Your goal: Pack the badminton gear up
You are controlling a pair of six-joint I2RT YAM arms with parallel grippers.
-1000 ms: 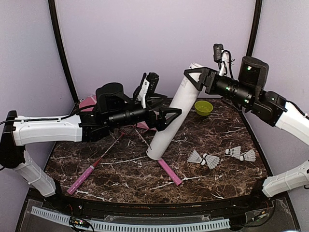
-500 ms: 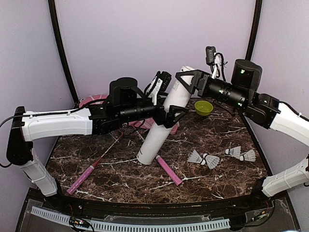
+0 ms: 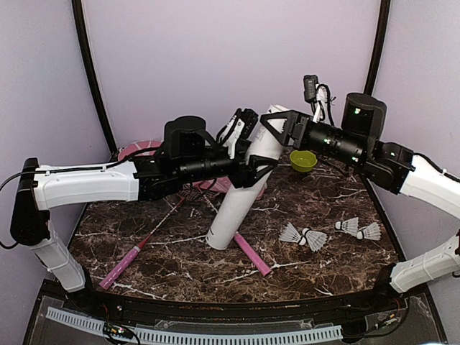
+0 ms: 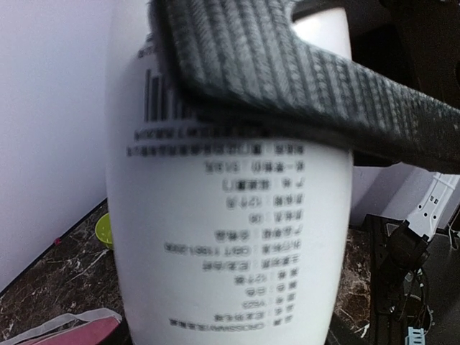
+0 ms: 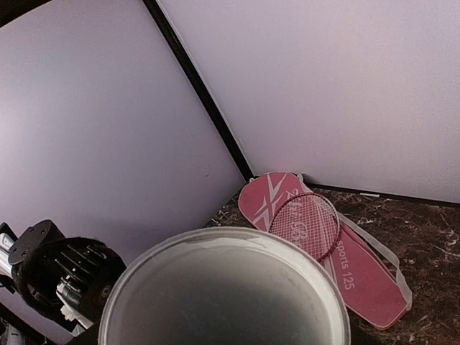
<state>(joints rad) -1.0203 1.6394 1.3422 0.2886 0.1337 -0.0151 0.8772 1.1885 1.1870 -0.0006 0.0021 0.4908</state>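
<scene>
The tall white tube (image 3: 233, 212) leans with its foot above the table and its open top up to the right. My left gripper (image 3: 253, 169) is closed around its middle; in the left wrist view the printed tube wall (image 4: 223, 215) fills the frame under one finger (image 4: 287, 79). My right gripper (image 3: 277, 123) holds the tube's top; the right wrist view looks into its empty open mouth (image 5: 223, 302). Two rackets lie crossed behind the tube, pink handles (image 3: 123, 263) (image 3: 251, 255) toward the front. Several shuttlecocks (image 3: 302, 236) (image 3: 358, 229) lie to the right. The pink cover (image 5: 359, 273) lies at the back left.
A lime-green bowl (image 3: 302, 159) sits at the back right, just behind my right gripper. A racket head (image 5: 305, 223) rests on the cover. Purple walls close in the back and sides. The table's front edge (image 3: 215, 298) runs just above the arm bases.
My right gripper and the tube have shifted left over the last second, and my left gripper has closed in around the tube's middle. The tube now stands steeper.
</scene>
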